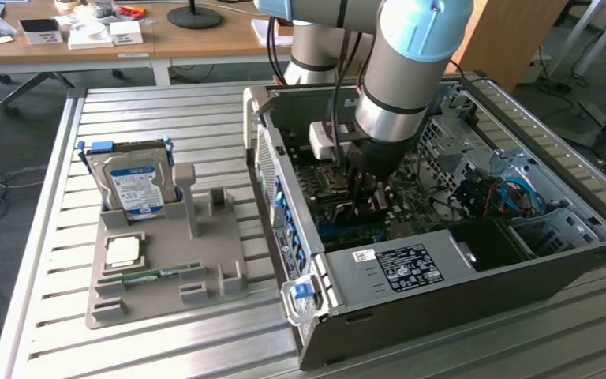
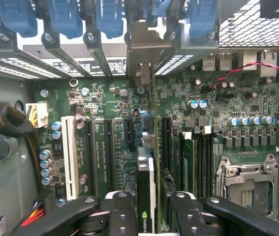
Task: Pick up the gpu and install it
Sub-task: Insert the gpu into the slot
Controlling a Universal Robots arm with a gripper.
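- Exterior view: the arm reaches down into the open computer case (image 1: 409, 260), which lies on its side on the slatted metal tabletop (image 1: 177, 347), toward the exterior view's right.
- The gripper (image 1: 364, 207) is low inside the case, just over the green motherboard (image 1: 413, 207); from here I cannot tell how its fingers stand.
- Toward the exterior view's left, a grey parts holder (image 1: 166, 268) sits on the tabletop well apart from the case. A hard drive with a blue-white label (image 1: 135, 189) stands upright at its far end, and a narrow green memory stick (image 1: 161, 274) lies flat nearer its front.
- Behind the tabletop, a wooden desk (image 1: 124, 39) carries small boxes and a round black base.
- Wrist view: the gpu (image 2: 146, 187) stands on edge on the motherboard (image 2: 198, 128), in line with a black slot (image 2: 165, 137); its silver end bracket (image 2: 146, 46) lies against the case's rear slot openings, among the blue clips (image 2: 109, 17).
- The black gripper fingers (image 2: 123, 214) flank the card's near end on both sides. A narrow gap shows on at least one side, so the grip looks loosened rather than clamped.
- A white slot (image 2: 70, 155) sits beside the black ones, and an empty processor socket (image 2: 247, 182) lies well apart from the card.
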